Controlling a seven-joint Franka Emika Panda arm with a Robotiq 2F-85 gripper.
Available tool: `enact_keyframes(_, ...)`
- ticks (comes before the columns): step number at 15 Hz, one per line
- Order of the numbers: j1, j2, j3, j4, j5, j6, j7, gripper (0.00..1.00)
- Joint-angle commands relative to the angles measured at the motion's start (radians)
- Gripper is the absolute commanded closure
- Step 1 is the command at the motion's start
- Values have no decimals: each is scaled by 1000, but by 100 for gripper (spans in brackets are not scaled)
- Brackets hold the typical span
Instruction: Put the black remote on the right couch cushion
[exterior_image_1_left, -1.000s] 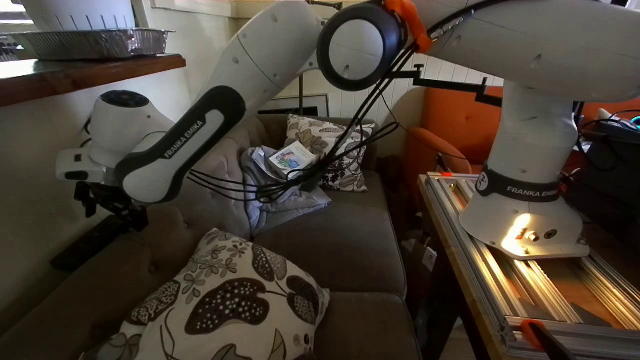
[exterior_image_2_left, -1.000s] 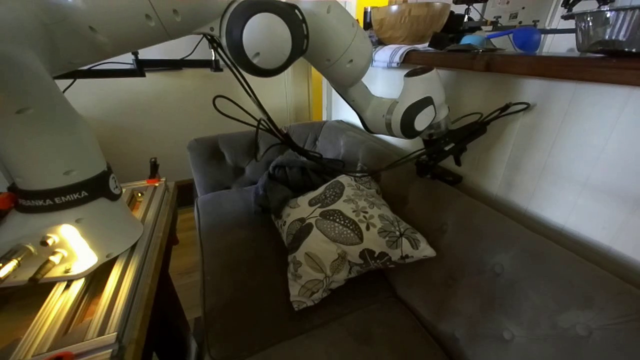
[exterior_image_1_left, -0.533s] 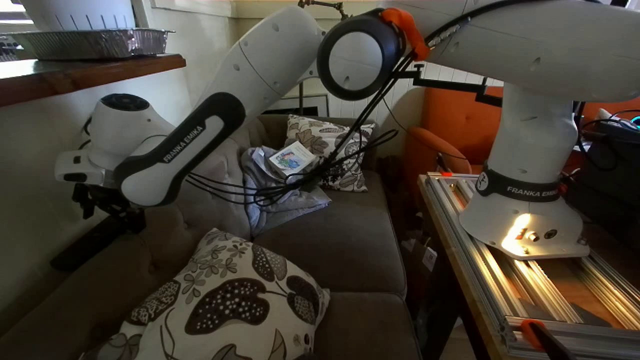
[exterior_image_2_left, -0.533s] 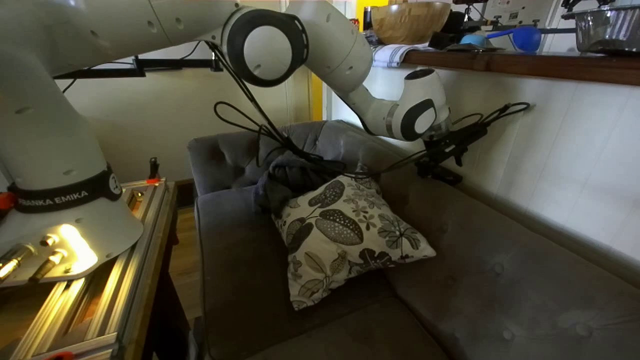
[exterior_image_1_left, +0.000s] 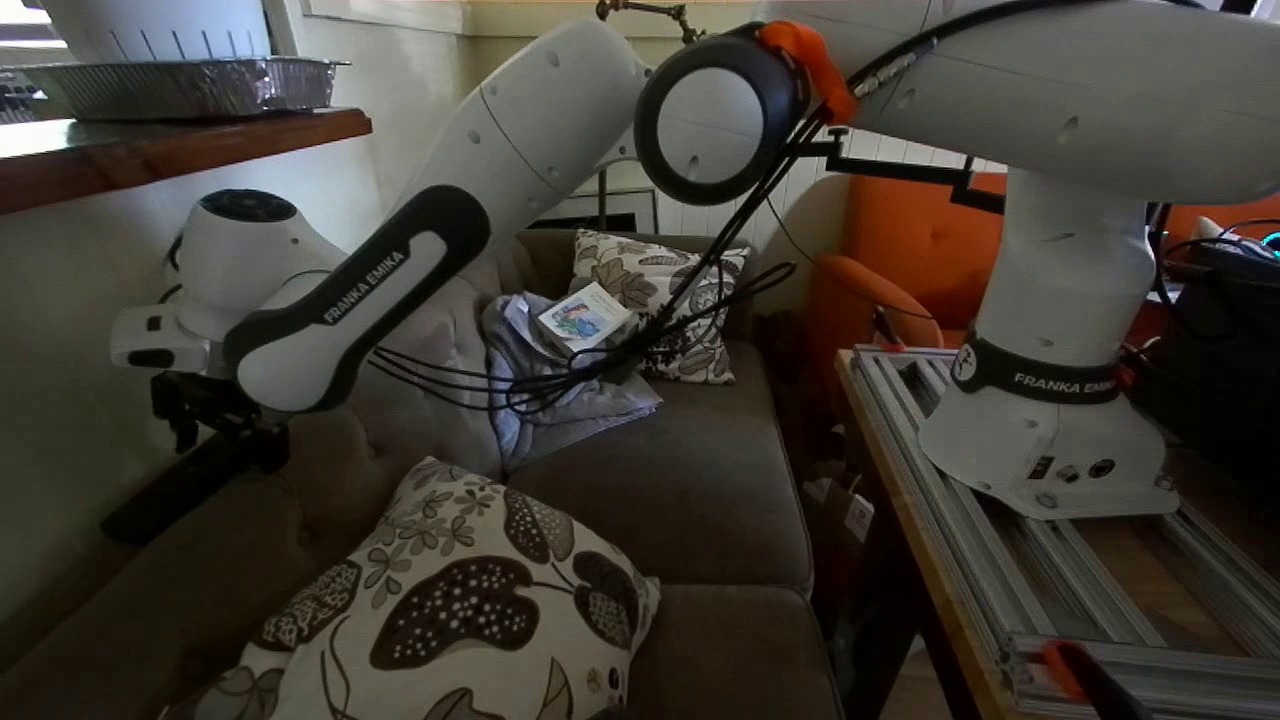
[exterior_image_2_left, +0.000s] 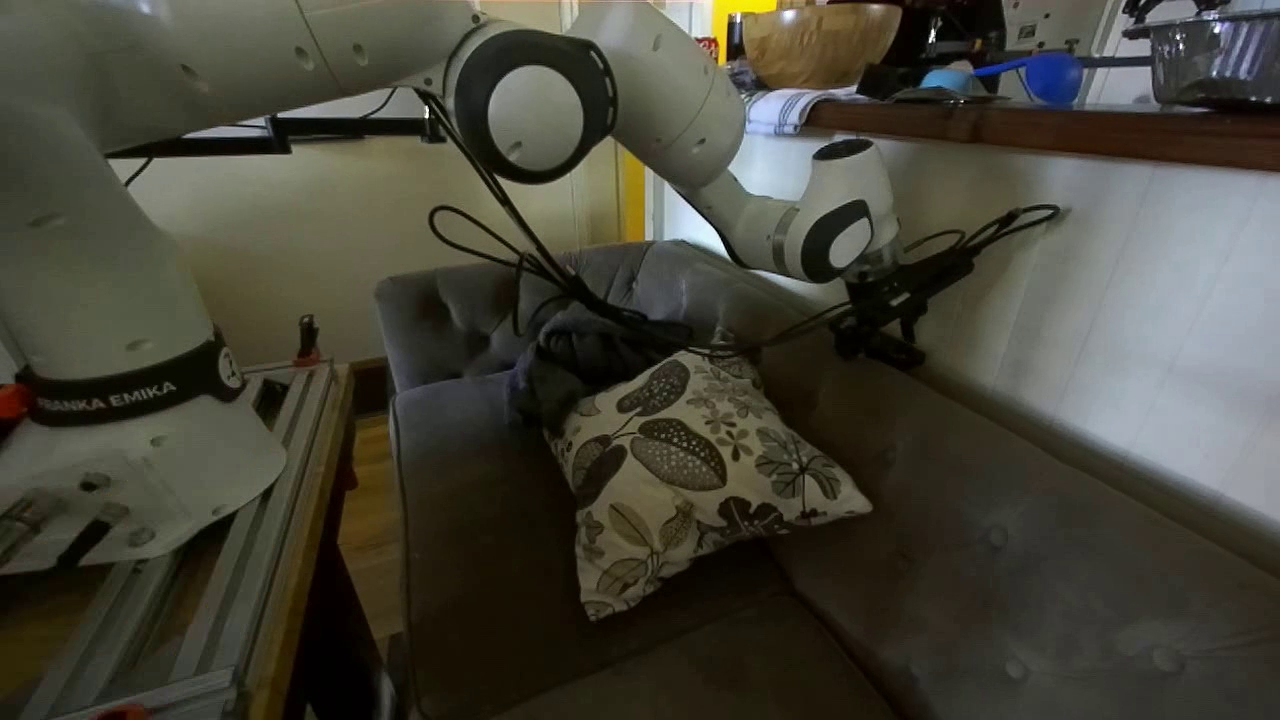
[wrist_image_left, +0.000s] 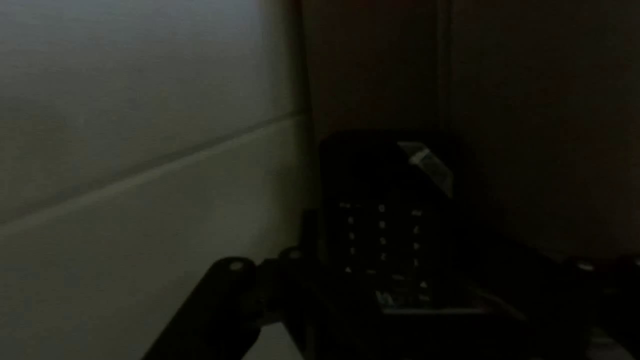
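The black remote (wrist_image_left: 380, 175), with pale number keys, lies along the top of the couch back, against the white wall; in an exterior view it is a dark bar (exterior_image_1_left: 160, 500). My gripper (exterior_image_1_left: 228, 448) is down over its end, a finger on each side. In the dark wrist view the left finger (wrist_image_left: 310, 232) stands close along the remote's edge, while the right one blends into shadow, so contact on both sides cannot be made out. Seen from my base, the right couch cushion (exterior_image_1_left: 680, 490) is the seat with a blanket and book at its back.
A leaf-patterned pillow (exterior_image_2_left: 700, 480) sits on the left seat, a second pillow (exterior_image_1_left: 660, 300) at the far arm. A wooden counter (exterior_image_2_left: 1000, 130) with kitchenware juts out above my wrist. My cables (exterior_image_1_left: 560, 385) hang low over the couch, near the blanket (exterior_image_1_left: 590, 415).
My arm has sunk slightly, mostly in the first half second. Since then the fingers have drawn closer together around the remote. The yellow light on my base has gone out.
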Motion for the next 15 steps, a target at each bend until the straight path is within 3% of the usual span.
enact_keyframes(1,-7,46,26,70,33,-41,-71,49)
enact_keyframes(4,-7,55,29,84,42,-49,-81,34)
enact_keyframes(5,-7,56,29,88,44,-50,-83,20)
enact_keyframes(6,-6,56,28,90,46,-54,-85,13)
enact_keyframes(8,-6,60,31,97,50,-58,-92,6)
enact_keyframes(10,-5,66,33,106,53,-63,-102,10)
enact_keyframes(15,-3,81,44,122,65,-105,-144,45)
